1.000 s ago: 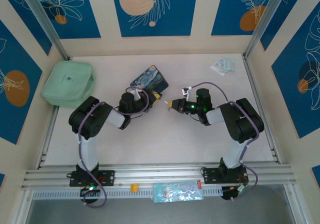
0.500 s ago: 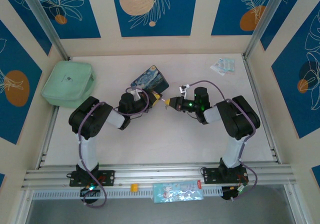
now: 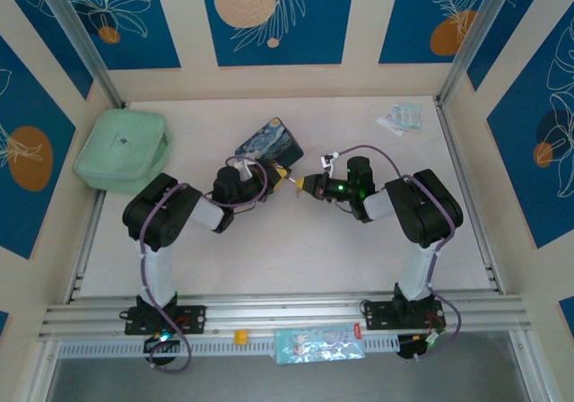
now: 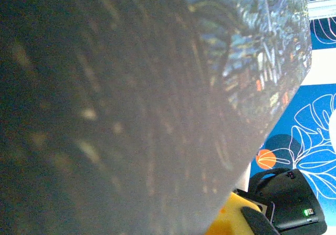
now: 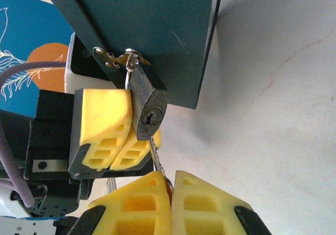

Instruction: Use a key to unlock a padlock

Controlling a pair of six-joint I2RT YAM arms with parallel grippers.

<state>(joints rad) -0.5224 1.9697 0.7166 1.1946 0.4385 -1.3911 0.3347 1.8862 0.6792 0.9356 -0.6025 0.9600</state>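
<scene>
Two arms are facing each other at the tin (image 5: 152, 30), where the padlock (image 5: 148, 106) is hanging from the hasp against the left pads (image 5: 100, 132). Whether the left jaws are clamping it I cannot tell. The right jaws are pinching the key (image 5: 156, 153), its tip sitting just under the keyhole. If it is going in skewed, it is likely risking a skid that swings the padlock aside.

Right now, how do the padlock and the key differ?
The padlock is dark and blocky; the key is a thin silvery sliver. The padlock hangs from the hasp of the tin, gripped by the left gripper; the key juts from the shut right gripper. Both are tiny metal pieces.
</scene>
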